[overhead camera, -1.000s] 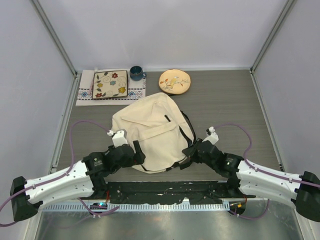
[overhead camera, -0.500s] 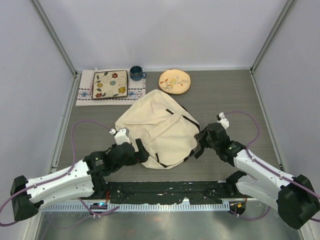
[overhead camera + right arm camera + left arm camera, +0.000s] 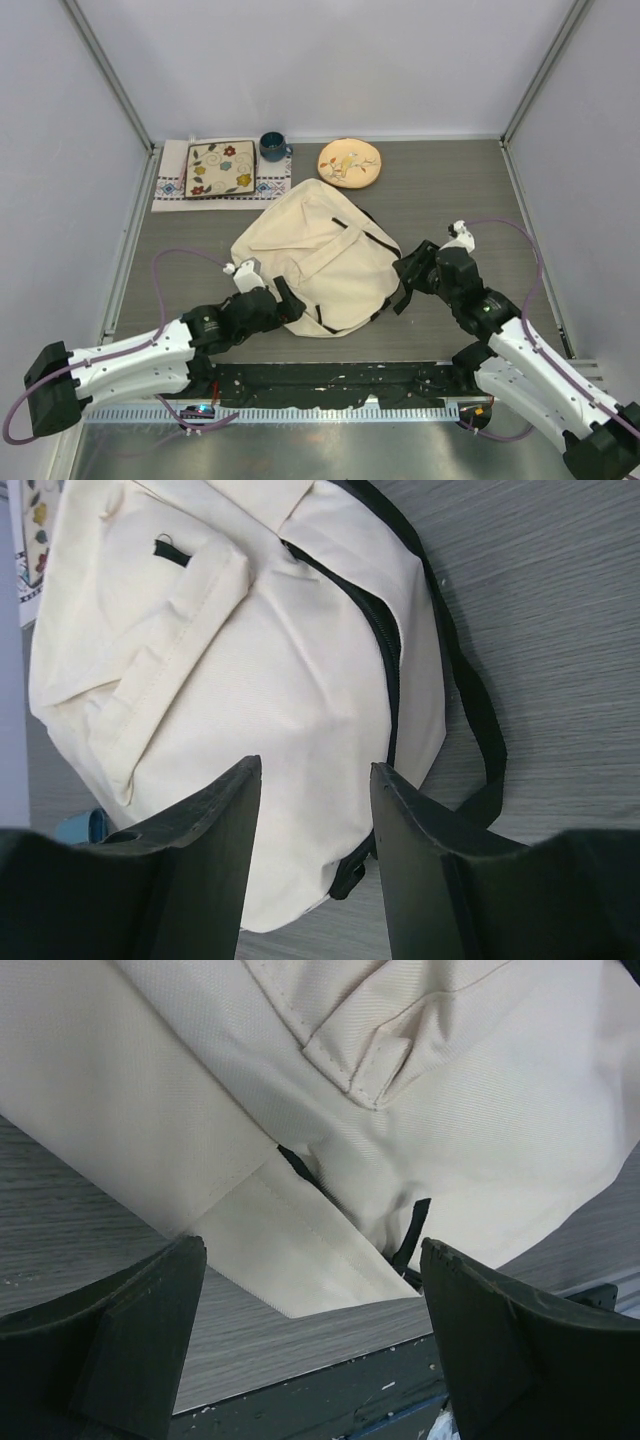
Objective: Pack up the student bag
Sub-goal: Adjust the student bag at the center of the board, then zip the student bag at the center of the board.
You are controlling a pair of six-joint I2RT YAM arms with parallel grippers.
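- cream fabric showed as the student bag [image 3: 320, 265], which lay flat near the middle of the grey wood-grain surface [image 3: 450, 200], between the two arms.
- black straps trailed off its right side, and a black zipper ran along the panel facing the right wrist camera.
- the left end effector [image 3: 288, 303] sat at the bag's near-left edge with its jaws spread wide; the bag's hem lay just ahead of them, and nothing was gripped.
- the right end effector [image 3: 404, 278] was just beside the bag's right edge, near a strap, with its jaws parted and nothing between them.
- a round floral plate [image 3: 349, 162], a blue mug [image 3: 272, 147] and a square floral dish [image 3: 220, 168] on an embroidered cloth [image 3: 170, 188] stood along the far edge, apart from the bag.
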